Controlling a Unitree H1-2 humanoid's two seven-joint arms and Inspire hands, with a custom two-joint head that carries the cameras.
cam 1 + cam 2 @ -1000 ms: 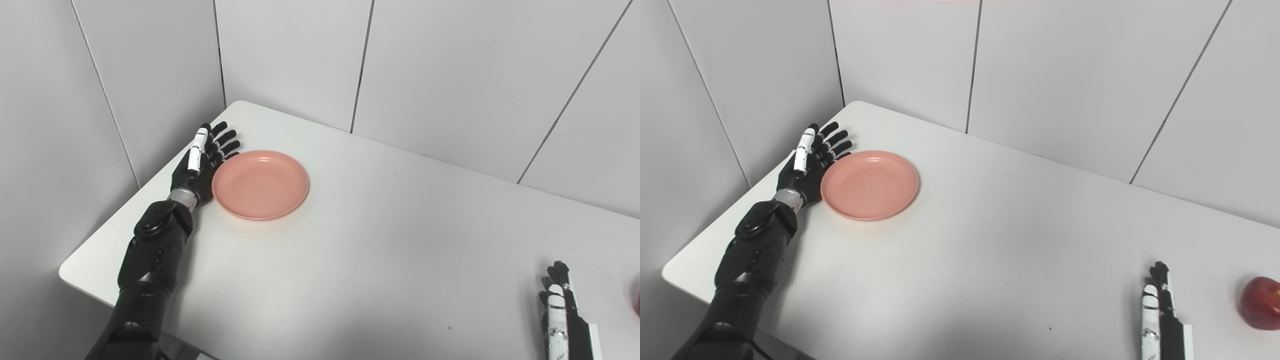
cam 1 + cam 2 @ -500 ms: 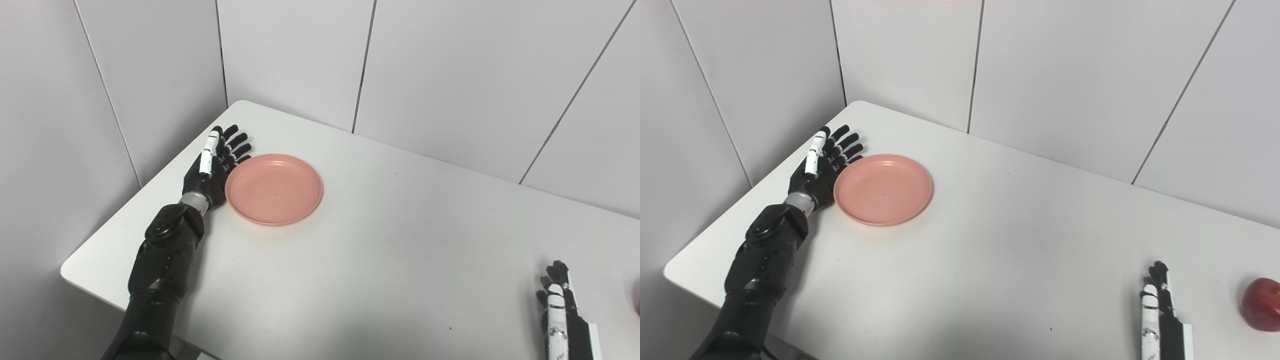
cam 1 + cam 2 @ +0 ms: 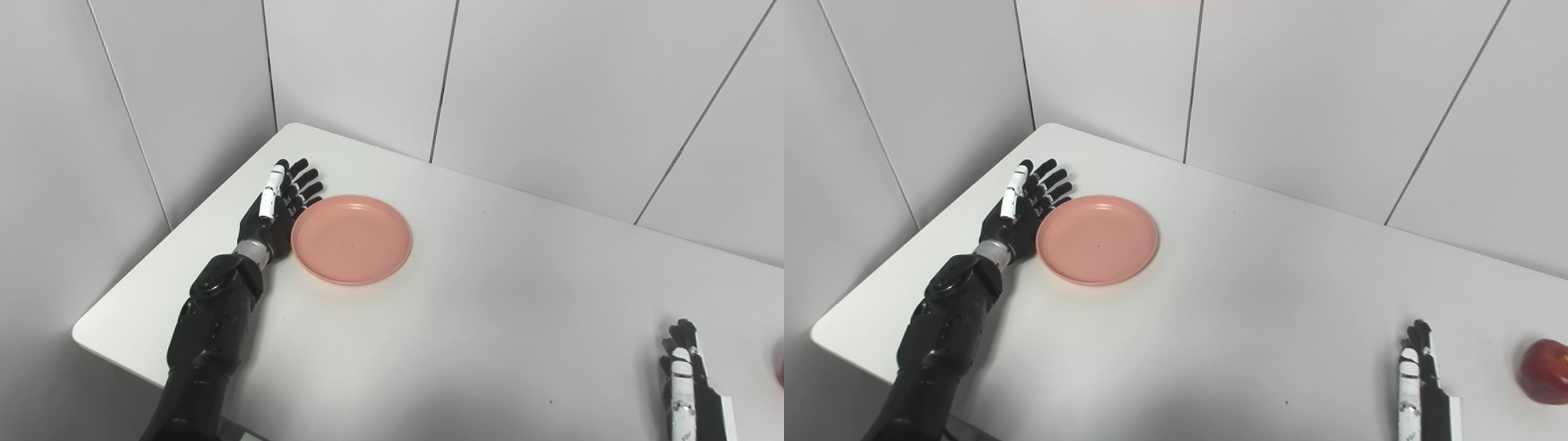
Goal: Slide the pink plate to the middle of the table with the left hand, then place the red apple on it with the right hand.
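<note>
The left hand (image 3: 275, 208), flat with fingers spread, presses its side against the pink plate (image 3: 351, 239) near the table's (image 3: 465, 318) left corner. More pushing toward centre seems needed. The right hand (image 3: 1418, 373) waits, straight-fingered and empty, beside the red apple (image 3: 1543, 370).

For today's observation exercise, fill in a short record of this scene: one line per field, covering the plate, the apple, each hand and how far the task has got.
plate: pink plate, empty, flat on the white table, in its left part, not yet at the middle
left hand: left hand open, fingers straight, its side against the plate's left rim
apple: red apple on the table near the right edge, untouched
right hand: right hand open, fingers straight, empty, left of the apple and apart from it
stage: plate slide under way; apple not yet picked up
</note>
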